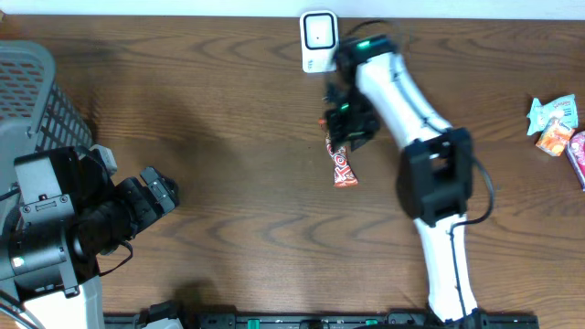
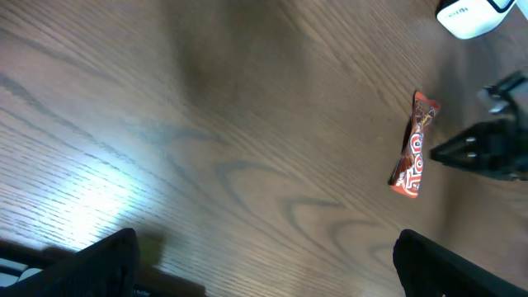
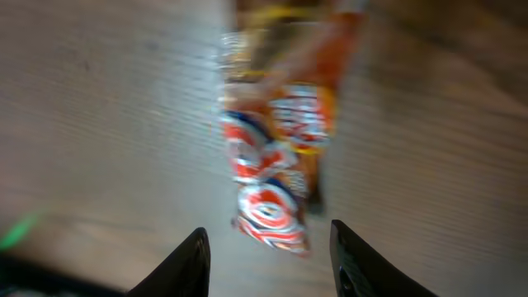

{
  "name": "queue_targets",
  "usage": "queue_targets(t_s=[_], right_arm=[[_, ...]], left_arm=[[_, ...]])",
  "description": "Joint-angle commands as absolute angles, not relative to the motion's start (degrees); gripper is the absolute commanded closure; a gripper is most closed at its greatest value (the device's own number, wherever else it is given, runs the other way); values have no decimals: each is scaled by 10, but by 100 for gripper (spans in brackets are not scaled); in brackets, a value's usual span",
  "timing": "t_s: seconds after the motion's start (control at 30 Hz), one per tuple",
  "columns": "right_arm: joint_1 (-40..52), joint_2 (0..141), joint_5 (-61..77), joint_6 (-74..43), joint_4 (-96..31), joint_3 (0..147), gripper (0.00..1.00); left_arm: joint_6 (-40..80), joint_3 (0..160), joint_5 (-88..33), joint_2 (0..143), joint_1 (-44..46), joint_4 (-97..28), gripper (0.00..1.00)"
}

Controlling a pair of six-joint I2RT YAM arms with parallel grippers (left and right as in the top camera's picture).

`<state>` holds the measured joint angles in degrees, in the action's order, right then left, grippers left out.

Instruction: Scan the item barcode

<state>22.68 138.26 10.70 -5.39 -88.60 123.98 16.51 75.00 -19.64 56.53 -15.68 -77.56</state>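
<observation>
Black fingertips (image 3: pixel 196 256) of the right tool (image 3: pixel 268 247) stand partly apart at the bottom of the right wrist view and grip nothing. Just ahead of them, a red, white and orange candy bar wrapper (image 3: pixel 276 165) lies blurred on the brown wooden worktop (image 3: pixel 99 124), its near end in line with the gap. From overhead, a white box-shaped barcode scanner (image 1: pixel 318 41) stands near this tool, on the opposite side from the bar. The left tool (image 2: pixel 264 247) hangs well apart from the bar, fingers spread wide and empty. A grey slatted plastic basket (image 1: pixel 37 82) sits behind the left tool. Colourful snack packets (image 1: pixel 556 123) lie well off the right tool's outer side.
</observation>
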Motion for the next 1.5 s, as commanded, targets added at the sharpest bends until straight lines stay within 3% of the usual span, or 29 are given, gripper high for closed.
queue_targets(t_s=[0.0, 0.1, 0.27, 0.33, 0.4, 0.5, 0.63, 0.83, 1.17, 1.47], right_arm=[[265, 1364, -7, -105, -873, 1222, 54], [287, 1364, -80, -163, -853, 1208, 48], [293, 1364, -83, -176, -806, 1168, 53], [293, 1364, -83, -180, -770, 1139, 59], [293, 1364, -81, -180, -742, 1117, 72], [293, 1364, -78, -184, -726, 1097, 99], [293, 1363, -65, -184, -726, 1126, 99], [281, 1363, -66, -184, -707, 1282, 99], [269, 1372, -102, -228, -438, 1352, 99], [251, 1435, -164, -264, -291, 1353, 99]], left_arm=[[166, 752, -203, 565, -157, -776, 2], [166, 752, -203, 565, -157, -776, 2], [166, 752, -203, 565, -157, -776, 2], [166, 752, -203, 565, -157, -776, 2], [166, 752, -203, 565, -157, -776, 2], [166, 752, -203, 565, -157, -776, 2], [166, 752, -203, 565, -157, -776, 2], [166, 752, -203, 565, -157, -776, 2], [166, 752, -203, 565, -157, -776, 2], [166, 752, -203, 565, -157, -776, 2]])
